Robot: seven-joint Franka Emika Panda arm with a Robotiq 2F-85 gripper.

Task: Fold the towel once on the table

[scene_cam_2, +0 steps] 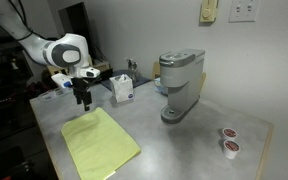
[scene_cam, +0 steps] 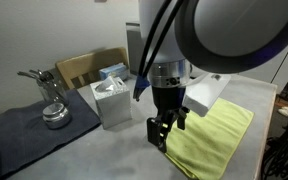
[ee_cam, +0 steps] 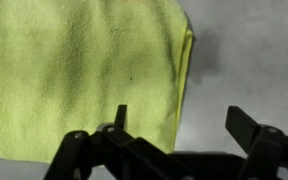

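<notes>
An office break corner or lab kitchenette (hard to say which): a pod coffee maker (scene_cam_2: 179, 85) and two coffee pods (scene_cam_2: 228, 132) stand on a grey tabletop (scene_cam_2: 174, 142), with a tissue box (scene_cam_2: 123, 90) nearby and light switches (scene_cam_2: 244, 10) above

The towel (scene_cam_2: 99, 145) is a thin, plain yellow-green rectangle of soft cloth, spread out flat with soft ripples on the counter (scene_cam_2: 184, 140). In both exterior views it lies apart from the tissue box (scene_cam_2: 123, 90), on the counter's open area in front of it, not touching it, and it is much wider than the box. In the wrist view a long straight edge shows a narrow raised strip; whether that is a hem or a second layer cannot be told. The counter is a large, light-grey, matte surface, showing bare beside that towel edge.
</notes>
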